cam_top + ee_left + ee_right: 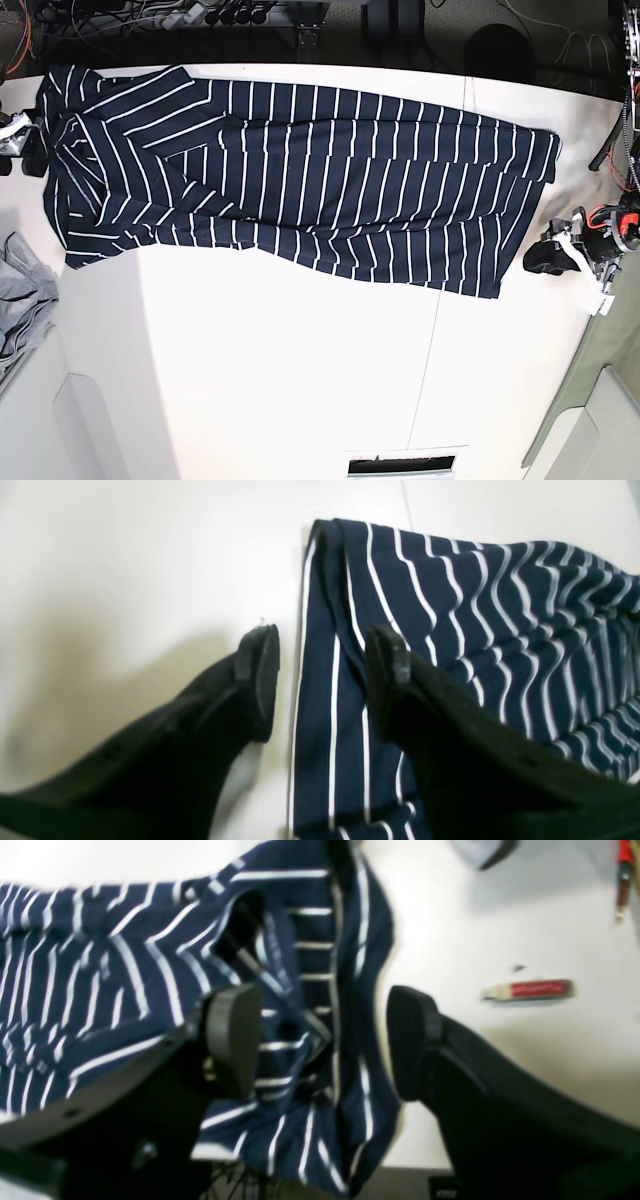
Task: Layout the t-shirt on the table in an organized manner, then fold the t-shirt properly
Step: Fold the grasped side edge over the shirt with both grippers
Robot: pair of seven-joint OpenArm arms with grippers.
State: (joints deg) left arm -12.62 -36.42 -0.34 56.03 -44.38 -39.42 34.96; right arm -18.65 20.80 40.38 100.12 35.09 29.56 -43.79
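The dark navy t-shirt [300, 180] with thin white stripes lies spread across the far half of the white table [300, 380], its sleeve end folded over at the left. My left gripper [322, 650] is open, straddling the t-shirt's [450, 605] straight edge. One finger [257, 670] is over bare table and the other [390, 660] over cloth. In the base view the left gripper [550, 258] sits by the shirt's right end. My right gripper [325, 1040] is open above the rumpled end of the t-shirt [100, 965], at the table's left edge [20, 140].
A plain grey garment [20, 300] lies on the table's left side. A red and white stick [527, 990] rests on the table near the right gripper, with a red tool [622, 875] farther off. Cables [180, 15] run behind the far edge. A thin seam [437, 320] crosses the tabletop.
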